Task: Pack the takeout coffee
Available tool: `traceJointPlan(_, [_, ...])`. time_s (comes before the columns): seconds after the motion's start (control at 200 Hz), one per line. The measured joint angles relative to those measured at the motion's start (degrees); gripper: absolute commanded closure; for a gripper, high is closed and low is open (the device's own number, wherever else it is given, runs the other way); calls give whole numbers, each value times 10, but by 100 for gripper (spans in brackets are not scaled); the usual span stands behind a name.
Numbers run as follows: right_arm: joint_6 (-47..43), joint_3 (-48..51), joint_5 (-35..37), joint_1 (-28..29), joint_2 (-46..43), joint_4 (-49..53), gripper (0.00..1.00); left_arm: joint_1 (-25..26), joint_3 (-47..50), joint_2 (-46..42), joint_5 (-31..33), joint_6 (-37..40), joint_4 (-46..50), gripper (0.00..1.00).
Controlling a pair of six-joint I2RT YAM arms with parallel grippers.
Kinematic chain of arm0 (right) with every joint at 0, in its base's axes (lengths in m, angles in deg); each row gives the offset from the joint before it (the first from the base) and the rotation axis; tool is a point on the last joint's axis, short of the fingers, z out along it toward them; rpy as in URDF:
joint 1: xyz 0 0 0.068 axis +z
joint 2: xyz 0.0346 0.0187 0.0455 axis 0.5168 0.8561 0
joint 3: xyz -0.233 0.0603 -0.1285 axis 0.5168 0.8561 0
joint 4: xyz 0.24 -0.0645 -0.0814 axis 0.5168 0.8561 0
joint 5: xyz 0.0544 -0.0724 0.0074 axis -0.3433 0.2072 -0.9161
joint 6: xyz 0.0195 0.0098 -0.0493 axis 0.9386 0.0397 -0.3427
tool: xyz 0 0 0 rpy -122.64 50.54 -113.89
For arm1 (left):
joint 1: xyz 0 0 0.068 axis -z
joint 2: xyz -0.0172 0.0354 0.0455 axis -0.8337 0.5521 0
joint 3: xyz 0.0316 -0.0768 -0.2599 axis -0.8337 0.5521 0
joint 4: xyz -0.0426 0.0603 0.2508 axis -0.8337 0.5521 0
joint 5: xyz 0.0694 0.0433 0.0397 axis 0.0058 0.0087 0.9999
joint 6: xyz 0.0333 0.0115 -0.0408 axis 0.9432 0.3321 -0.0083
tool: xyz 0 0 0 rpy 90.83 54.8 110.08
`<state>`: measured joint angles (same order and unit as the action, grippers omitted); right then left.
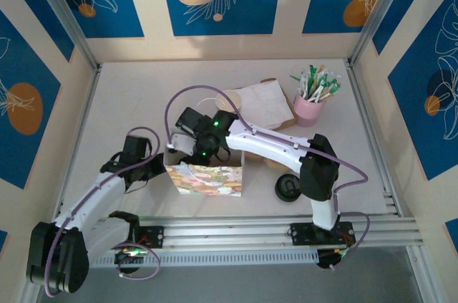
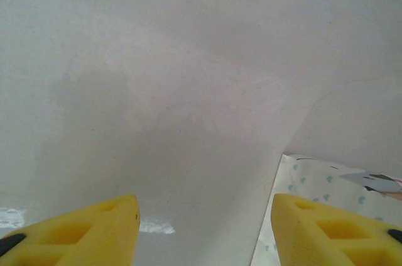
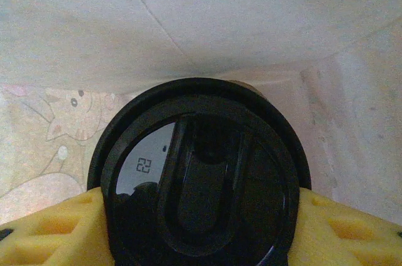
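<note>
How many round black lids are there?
2. One round black plastic lid is gripped in the right claw, inside the patterned paper bag; a second black lid lies on the table by the right arm. Others may be hidden.

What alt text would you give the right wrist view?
The takeout coffee, seen from above as a round black lid marked 22, sits clamped between the yellow fingers of the right gripper. Around it rise the pale inner walls of a paper bag, a cat print showing faintly at left.
</note>
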<state>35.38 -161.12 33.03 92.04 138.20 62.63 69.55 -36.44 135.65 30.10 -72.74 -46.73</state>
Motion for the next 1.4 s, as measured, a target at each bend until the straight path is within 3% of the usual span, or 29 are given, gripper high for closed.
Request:
traceJointPlan(0.32, [2, -14, 13, 3, -31, 9, 48, 0, 0, -10, 7, 0, 5, 42])
traceJointPlan(1.401, [6, 32, 6, 4, -11, -21, 47, 0, 0, -10, 13, 2, 7, 42])
